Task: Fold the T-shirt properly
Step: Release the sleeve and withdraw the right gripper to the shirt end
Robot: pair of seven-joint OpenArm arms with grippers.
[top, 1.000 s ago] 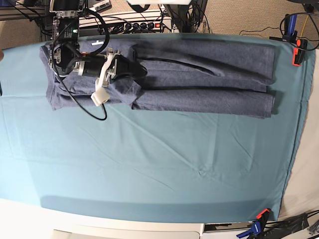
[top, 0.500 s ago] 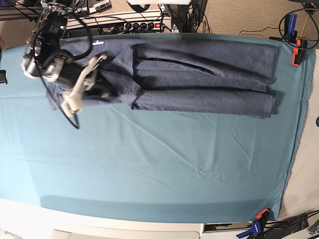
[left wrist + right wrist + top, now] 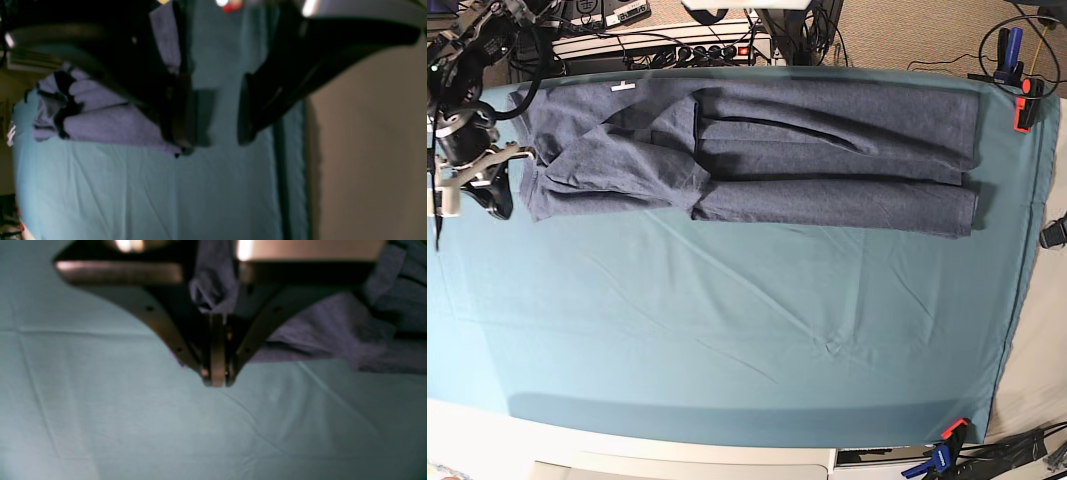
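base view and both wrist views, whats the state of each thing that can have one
heathered slate-blue cotton T-shirt: lying flat on the cloth, folded lengthwise into a long band, collar end rumpled
teal table cloth: spread out, lightly creased, clamped at corners
left gripper: open, holding nothing, over bare cloth
right gripper: shut, empty, beside the shirt's collar end

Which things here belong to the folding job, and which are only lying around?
Job: T-shirt; right gripper, shut; left gripper, open.
Lying around: teal table cloth; clamps at the corners; cables behind the table.
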